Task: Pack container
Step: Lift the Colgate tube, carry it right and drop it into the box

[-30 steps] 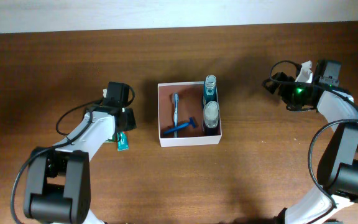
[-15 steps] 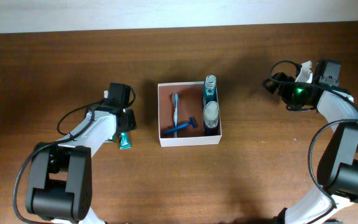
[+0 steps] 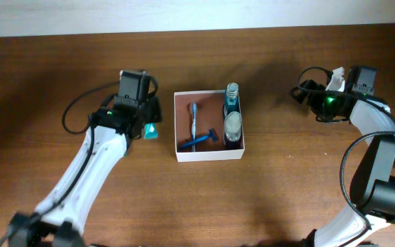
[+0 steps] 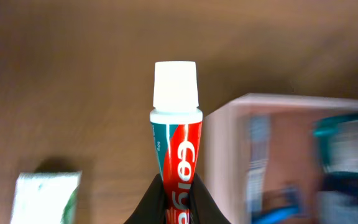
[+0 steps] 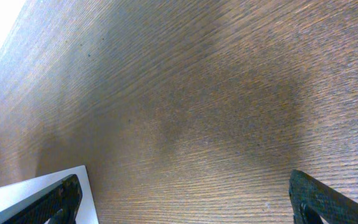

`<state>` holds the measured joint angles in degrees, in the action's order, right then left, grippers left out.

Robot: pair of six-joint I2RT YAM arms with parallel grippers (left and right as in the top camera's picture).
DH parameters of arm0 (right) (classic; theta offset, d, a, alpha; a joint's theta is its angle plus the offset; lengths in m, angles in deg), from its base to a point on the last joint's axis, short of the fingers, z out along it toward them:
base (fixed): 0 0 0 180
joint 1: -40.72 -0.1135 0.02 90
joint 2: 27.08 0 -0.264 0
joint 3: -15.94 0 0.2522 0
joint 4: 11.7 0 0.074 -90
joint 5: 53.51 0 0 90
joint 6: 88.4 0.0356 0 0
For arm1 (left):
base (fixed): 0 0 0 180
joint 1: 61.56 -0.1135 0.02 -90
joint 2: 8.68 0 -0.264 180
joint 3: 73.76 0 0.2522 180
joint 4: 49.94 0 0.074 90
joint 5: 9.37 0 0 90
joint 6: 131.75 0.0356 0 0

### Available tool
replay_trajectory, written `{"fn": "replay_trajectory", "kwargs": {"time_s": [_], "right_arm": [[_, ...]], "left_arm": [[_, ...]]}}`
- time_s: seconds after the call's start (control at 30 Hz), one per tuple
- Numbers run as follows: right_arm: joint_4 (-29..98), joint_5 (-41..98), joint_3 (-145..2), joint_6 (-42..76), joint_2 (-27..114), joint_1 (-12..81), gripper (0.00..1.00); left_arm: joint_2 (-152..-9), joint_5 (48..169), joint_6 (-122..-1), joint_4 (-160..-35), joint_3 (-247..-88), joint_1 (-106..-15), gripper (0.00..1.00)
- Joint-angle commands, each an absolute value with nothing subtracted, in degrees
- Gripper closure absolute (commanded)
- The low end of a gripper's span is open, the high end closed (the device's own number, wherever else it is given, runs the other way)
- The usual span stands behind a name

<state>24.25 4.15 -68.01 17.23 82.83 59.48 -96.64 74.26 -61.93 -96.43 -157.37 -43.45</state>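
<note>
L tool (image 4: 178, 190) clamped on toothpaste tube (image 4: 176, 134), near container (image 4: 229, 162); R tool (image 5: 191, 202) wide open.

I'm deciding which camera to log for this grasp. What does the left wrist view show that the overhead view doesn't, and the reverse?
Left wrist only: the white cap and lettering of the red-and-teal toothpaste tube, pinched in the left gripper. Overhead only: the right gripper, far from the box, and recognisable contents: toothbrush, blue razor, two blue bottles. Both: the white-walled square container and the brown wooden table.
</note>
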Motion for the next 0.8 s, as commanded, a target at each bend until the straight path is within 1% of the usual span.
{"fn": "replay_trajectory", "kwargs": {"time_s": [0.0, 0.1, 0.2, 0.27, 0.47, 0.67, 0.7, 0.77], "right_arm": [[24.1, 4.4, -67.9, 16.9, 83.0, 59.5, 0.02], [24.1, 4.4, -67.9, 16.9, 83.0, 59.5, 0.02], [24.1, 4.4, -67.9, 16.9, 83.0, 59.5, 0.02], [24.1, 4.4, -67.9, 16.9, 83.0, 59.5, 0.02], [24.1, 4.4, -67.9, 16.9, 83.0, 59.5, 0.02], [24.1, 4.4, -67.9, 16.9, 83.0, 59.5, 0.02], [24.1, 4.4, -67.9, 16.9, 83.0, 59.5, 0.02], [24.1, 4.4, -67.9, 16.9, 83.0, 59.5, 0.02]], "left_arm": [[-93.8, 75.3, -63.0, -96.3, -162.1, -39.1, 0.96], [-94.4, 75.3, -65.6, -95.4, -162.6, -34.4, 0.96], [-97.6, 75.3, -65.6, -95.1, -162.6, -30.7, 0.96], [-99.9, 75.3, -65.8, -95.2, -162.6, -29.7, 0.96], [-107.6, 75.3, -66.2, -95.0, -162.6, -29.1, 0.95], [-109.6, 75.3, -66.2, -95.2, -162.6, -29.1, 0.94], [-110.1, 75.3, -66.2, -95.2, -162.6, -29.1, 0.9], [-111.0, 75.2, -66.2, -94.9, -162.6, -29.1, 0.88]]}}
